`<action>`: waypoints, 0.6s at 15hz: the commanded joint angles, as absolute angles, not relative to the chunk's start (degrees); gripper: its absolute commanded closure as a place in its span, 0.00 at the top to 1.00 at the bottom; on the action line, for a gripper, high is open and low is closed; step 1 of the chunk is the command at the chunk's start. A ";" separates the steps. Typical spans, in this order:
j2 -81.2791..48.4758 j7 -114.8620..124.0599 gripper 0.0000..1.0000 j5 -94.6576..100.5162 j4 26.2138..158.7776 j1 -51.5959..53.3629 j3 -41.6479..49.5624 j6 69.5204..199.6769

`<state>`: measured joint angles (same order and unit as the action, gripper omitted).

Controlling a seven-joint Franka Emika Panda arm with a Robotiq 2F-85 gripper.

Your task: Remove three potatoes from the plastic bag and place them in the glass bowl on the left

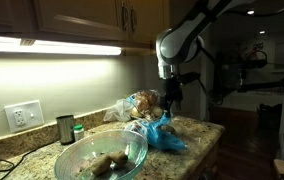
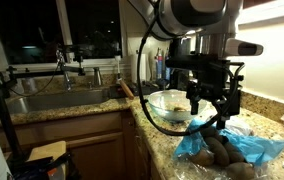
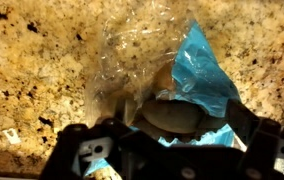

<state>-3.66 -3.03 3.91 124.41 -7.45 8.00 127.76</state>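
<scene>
The glass bowl, wide, shallow and clear, is set upright on the granite counter, and brown potatoes are seen lying in it. Just beside it the plastic bag, clear and blue, is spread crumpled, with at least 2 tan oval potatoes held inside.

- Plastic bag: clear film with a bright blue patch.
- Potato: dull tan-brown skin.
- Countertop: granite speckled tan, brown and black.
- Glass bowl: colourless, see-through.
- Gripper: black.
- Cabinets: brown wood.
</scene>
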 commanded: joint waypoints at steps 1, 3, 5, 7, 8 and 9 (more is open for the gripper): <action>-3.39 -3.85 1.00 4.33 125.24 -8.15 8.44 128.10; -3.60 -4.10 1.00 4.19 125.36 -8.63 8.96 128.37; -3.86 -4.54 1.00 3.85 125.38 -9.05 9.45 128.27; -4.13 -4.65 1.00 3.97 125.53 -9.59 9.86 128.57; -4.33 -4.54 1.00 4.07 125.62 -9.78 10.09 128.82; -4.65 -4.54 1.00 4.09 125.64 -10.04 10.27 129.06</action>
